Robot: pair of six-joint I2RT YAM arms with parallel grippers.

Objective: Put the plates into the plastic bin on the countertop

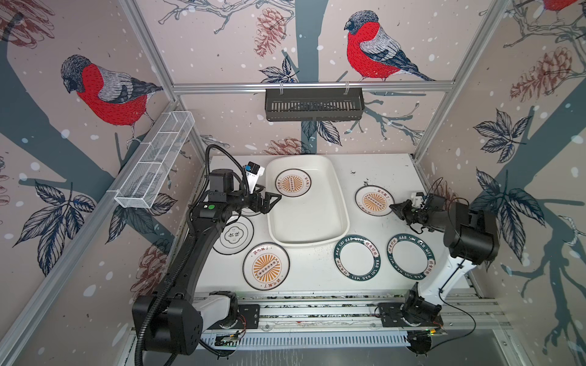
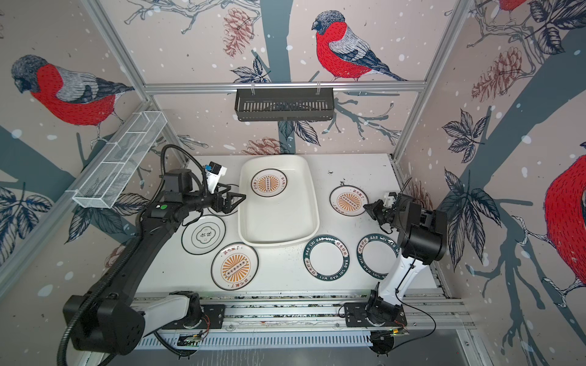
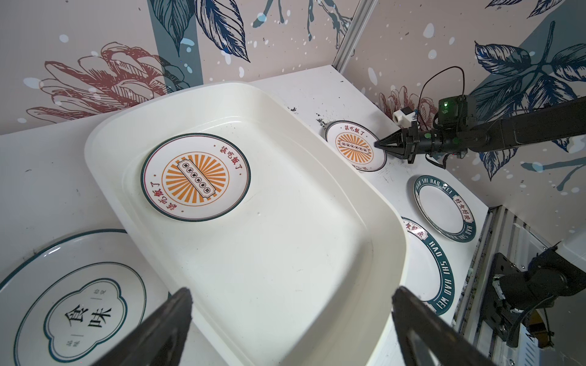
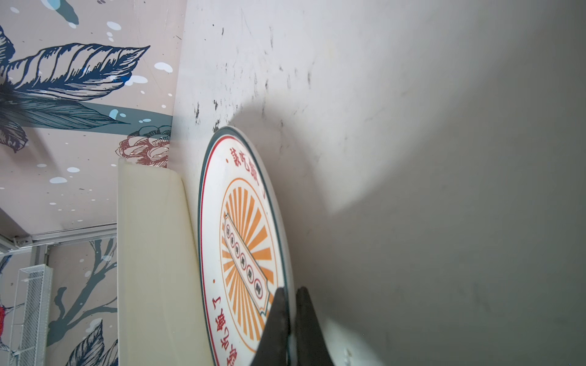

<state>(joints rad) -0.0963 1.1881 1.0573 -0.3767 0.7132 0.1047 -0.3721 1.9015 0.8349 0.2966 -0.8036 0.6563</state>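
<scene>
The white plastic bin (image 1: 309,221) stands on the countertop (image 1: 317,275) with one sunburst plate (image 1: 292,183) in its far end. My right gripper (image 4: 290,294) is shut on the right rim of a second sunburst plate (image 1: 374,201) lying right of the bin. My left gripper (image 3: 291,298) hangs open and empty over the bin's left rim. A larger sunburst plate (image 1: 266,266), two green-rimmed plates (image 1: 357,257) (image 1: 410,256) and a black-character plate (image 1: 234,236) lie along the front. Another plate (image 1: 250,214) is mostly hidden under the left gripper.
A black slatted basket (image 1: 314,104) hangs on the back wall and a white wire-mesh rack (image 1: 155,161) on the left wall. Aluminium rails (image 1: 317,309) with both arm bases run along the front edge. Dark specks dot the countertop.
</scene>
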